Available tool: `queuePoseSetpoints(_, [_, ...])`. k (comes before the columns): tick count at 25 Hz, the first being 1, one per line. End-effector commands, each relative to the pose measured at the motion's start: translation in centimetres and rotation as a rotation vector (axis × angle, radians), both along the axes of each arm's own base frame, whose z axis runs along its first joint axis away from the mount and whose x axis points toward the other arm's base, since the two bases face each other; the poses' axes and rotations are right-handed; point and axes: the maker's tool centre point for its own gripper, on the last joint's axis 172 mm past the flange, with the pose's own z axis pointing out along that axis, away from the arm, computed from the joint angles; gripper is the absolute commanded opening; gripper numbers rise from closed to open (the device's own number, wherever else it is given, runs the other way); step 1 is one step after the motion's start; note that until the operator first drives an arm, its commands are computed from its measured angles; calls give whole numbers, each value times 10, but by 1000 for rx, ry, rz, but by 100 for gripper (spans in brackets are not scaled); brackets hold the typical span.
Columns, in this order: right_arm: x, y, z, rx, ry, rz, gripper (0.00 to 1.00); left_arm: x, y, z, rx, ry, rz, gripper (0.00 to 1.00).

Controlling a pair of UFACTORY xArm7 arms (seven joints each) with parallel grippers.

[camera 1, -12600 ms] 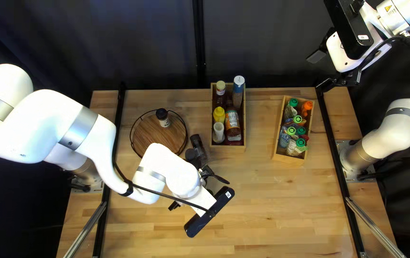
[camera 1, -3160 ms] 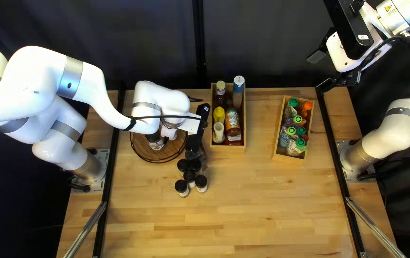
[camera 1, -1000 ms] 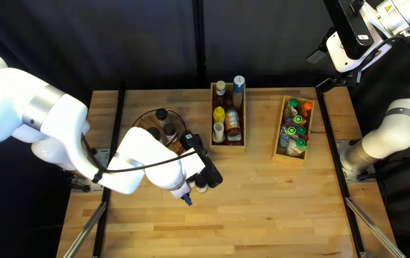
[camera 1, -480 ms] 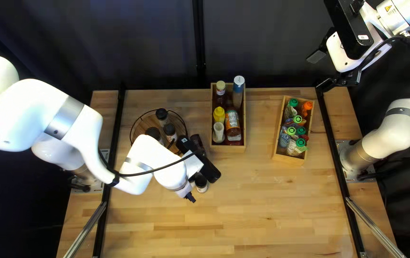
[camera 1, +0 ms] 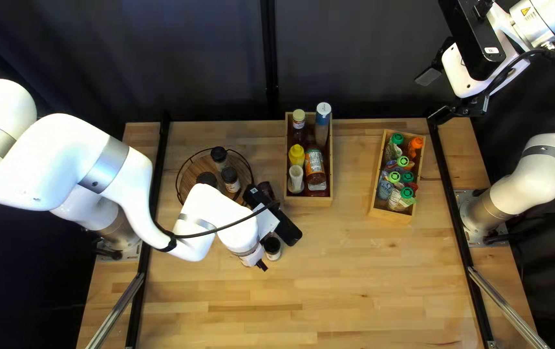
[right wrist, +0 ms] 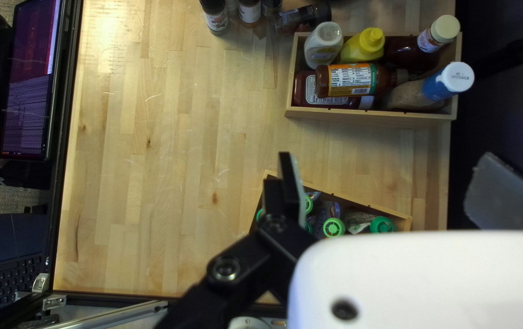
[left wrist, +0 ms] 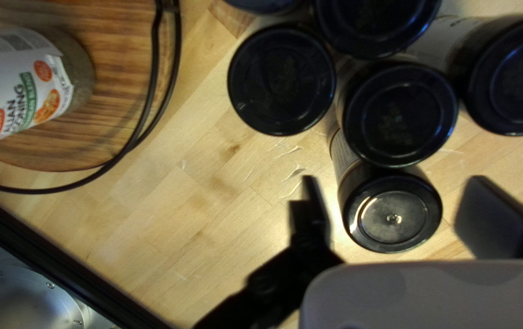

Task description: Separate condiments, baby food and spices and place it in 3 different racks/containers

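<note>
One black-lidded jar (left wrist: pixel 393 216) stands on the surface (camera 1: pixel 355 278) between the parted fingers of the left claw (camera 1: pixel 262 265), while the right claw (camera 1: pixel 436 94) hangs spread wide.

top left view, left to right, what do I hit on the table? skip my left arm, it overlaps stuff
Round wooden tray → nearest black-lidded jar → box of condiments → box of baby food → right arm's base

My tbl. (camera 1: pixel 355 291), light wood, top left view: round wire-rimmed tray (camera 1: pixel 191 174) at L; wooden box (camera 1: pixel 308 201), far ctr.; angled box (camera 1: pixel 390 216) at R. Upright black-capped jars (left wrist: pixel 393 213) near tray; 1 jar on side (right wrist: pixel 301 17), near ctr. box.
</note>
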Motion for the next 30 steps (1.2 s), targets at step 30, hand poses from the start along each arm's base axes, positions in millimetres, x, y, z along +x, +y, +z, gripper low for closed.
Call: queuePoseSetpoints(30, [0,0,0,0,0,0,100,-154,171,74,102,103,115,3])
